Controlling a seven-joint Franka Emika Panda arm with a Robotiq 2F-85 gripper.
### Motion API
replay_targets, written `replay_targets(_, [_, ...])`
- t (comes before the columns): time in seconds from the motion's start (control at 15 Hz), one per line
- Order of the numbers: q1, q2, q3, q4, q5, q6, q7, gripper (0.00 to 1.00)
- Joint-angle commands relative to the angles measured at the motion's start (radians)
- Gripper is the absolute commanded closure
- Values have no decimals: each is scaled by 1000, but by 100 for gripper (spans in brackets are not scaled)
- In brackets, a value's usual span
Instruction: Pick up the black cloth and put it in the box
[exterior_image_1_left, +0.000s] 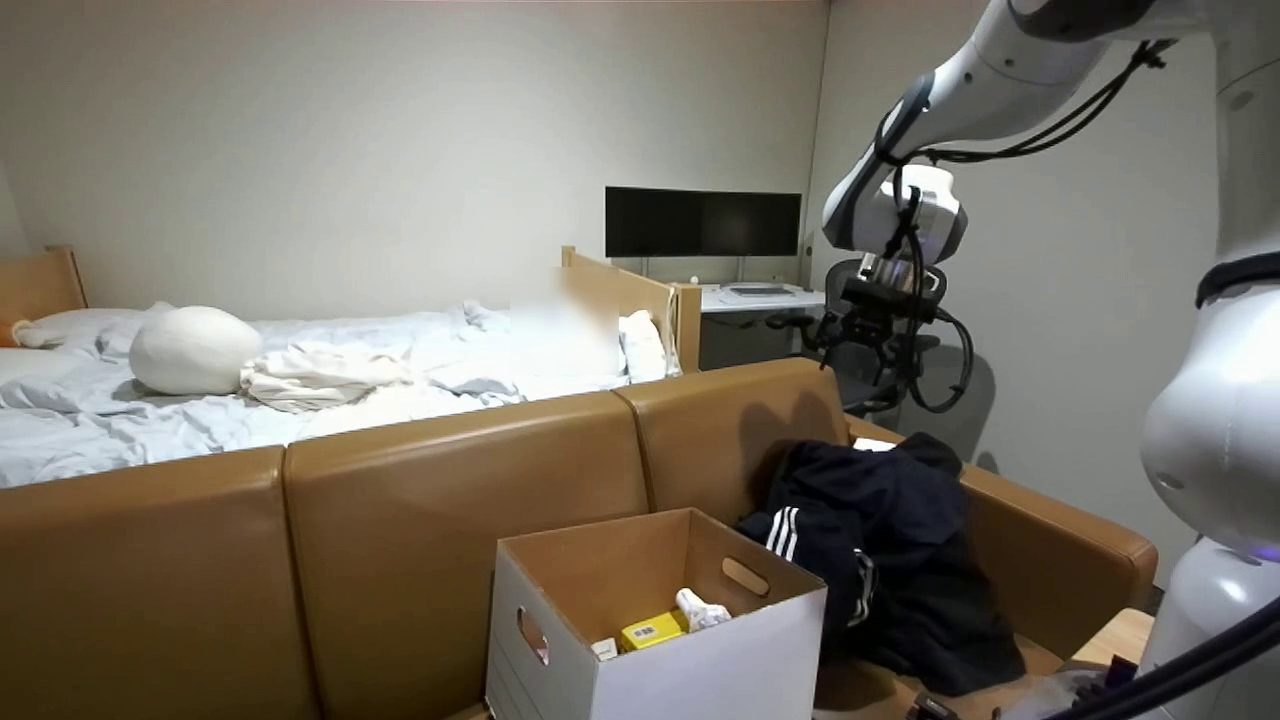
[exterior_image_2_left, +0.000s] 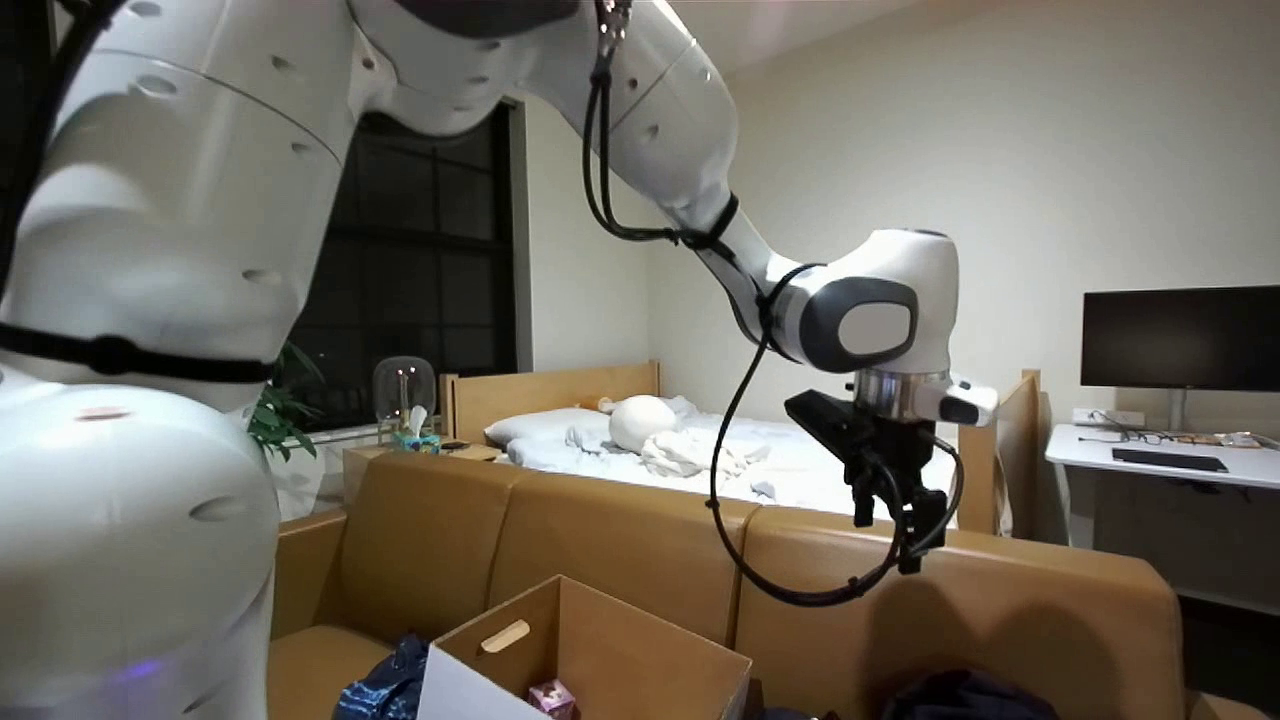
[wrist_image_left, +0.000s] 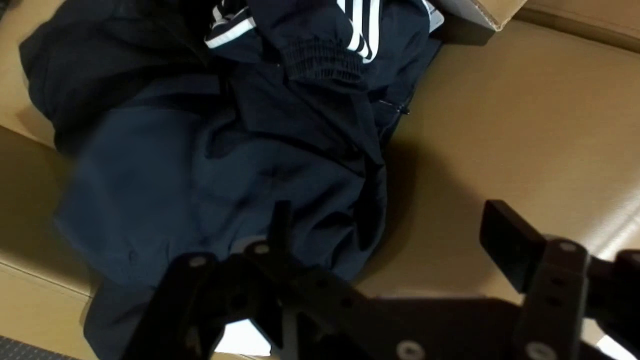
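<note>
Jaws point down, parted, above dark cloth (wrist_image_left: 225, 165); arm (exterior_image_2_left: 680, 125) arches.

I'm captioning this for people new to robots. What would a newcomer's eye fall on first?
Probably the big white robot arm, filling much of an exterior view, its gripper hanging open above the brown sofa. Next, likely, the dark striped clothing heaped at the sofa's end, beside the white box with a yellow packet inside.
</note>
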Motion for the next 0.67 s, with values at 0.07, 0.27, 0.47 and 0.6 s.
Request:
replay_targets(0.07, [-23, 8, 27, 5, -12, 6, 8, 1])
replay_targets(0.27, [-23, -10, 26, 2, -11, 6, 7, 0])
replay_targets(0.47, [-6, 79, 25, 54, -18, 52, 105, 0])
replay_targets(0.6, [-15, 147, 31, 107, 6, 65, 166, 0])
